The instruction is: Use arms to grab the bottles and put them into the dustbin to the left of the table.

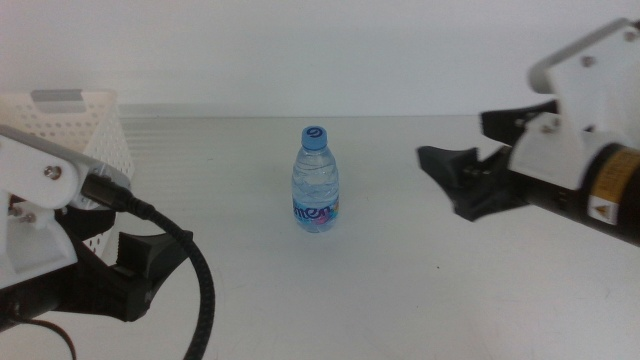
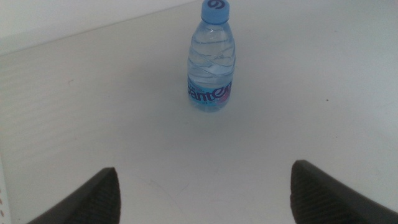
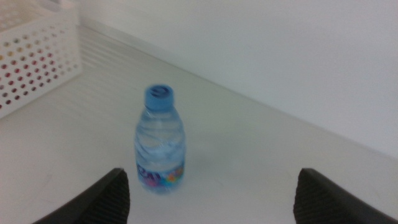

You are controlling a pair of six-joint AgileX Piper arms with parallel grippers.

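Observation:
A small clear water bottle [image 1: 316, 181] with a blue cap stands upright near the middle of the table [image 1: 400, 290]. It also shows in the left wrist view [image 2: 211, 59] and the right wrist view [image 3: 160, 141]. My left gripper [image 1: 135, 270] is open at the lower left, well short of the bottle, with nothing between its jaws. To the bottle's right hangs my right gripper [image 1: 455, 180], open and empty, its jaws pointing toward the bottle. The white perforated dustbin [image 1: 70, 135] stands at the far left, behind the left arm.
A thick black cable [image 1: 195, 275] loops down from the left arm over the table's front. The dustbin's wall [image 3: 34, 59] shows coloured things through its holes in the right wrist view. A white wall [image 1: 320, 50] closes off the back.

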